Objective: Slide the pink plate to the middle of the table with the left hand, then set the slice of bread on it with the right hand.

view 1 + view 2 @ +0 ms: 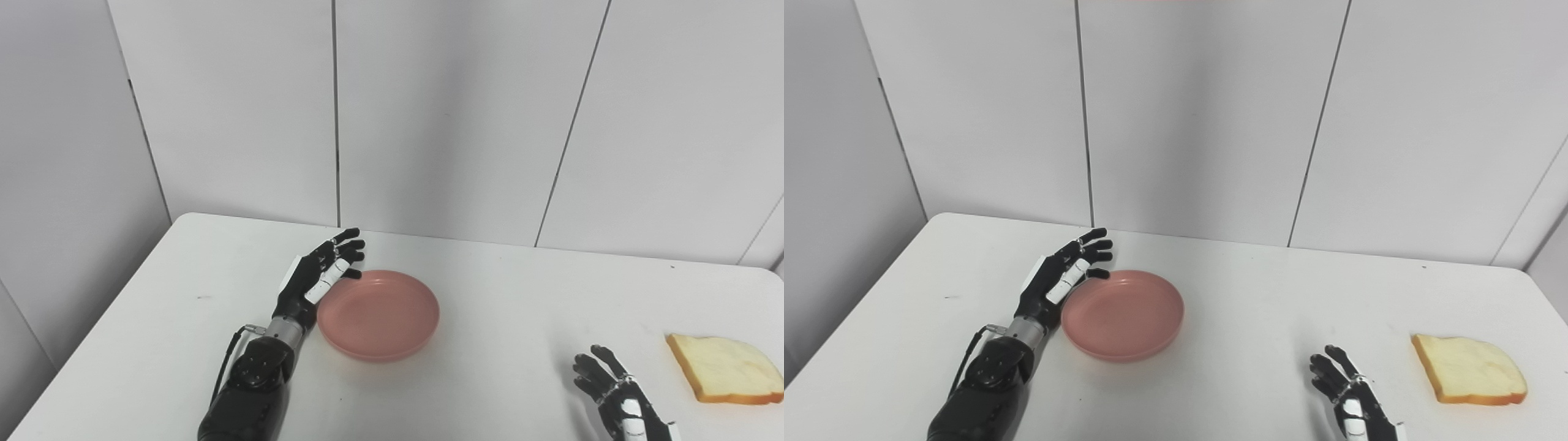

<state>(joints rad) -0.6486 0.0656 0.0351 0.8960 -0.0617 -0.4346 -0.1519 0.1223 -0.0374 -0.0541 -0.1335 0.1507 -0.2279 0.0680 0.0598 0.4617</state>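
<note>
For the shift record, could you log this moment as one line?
left hand: open, against plate | right hand: open, idle | bread: untouched

Left hand [315, 275] rests open against the pink plate's [392, 331] left rim; bread slice [726, 369] lies far right.

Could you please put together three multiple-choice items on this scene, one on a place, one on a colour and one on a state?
1. Where does the slice of bread lie?
A. on the plate
B. on the table's right side
C. in the right hand

2. What colour is the plate?
A. pink
B. blue
C. white

3. How is the left hand?
A. shut on the bread
B. lifted high above the table
C. open, against the plate's left rim

Key: 1 B, the bread sits on bare table beyond the right hand. 2 A, its bowl and rim are pink. 3 C, its fingers are spread beside the rim.
</note>
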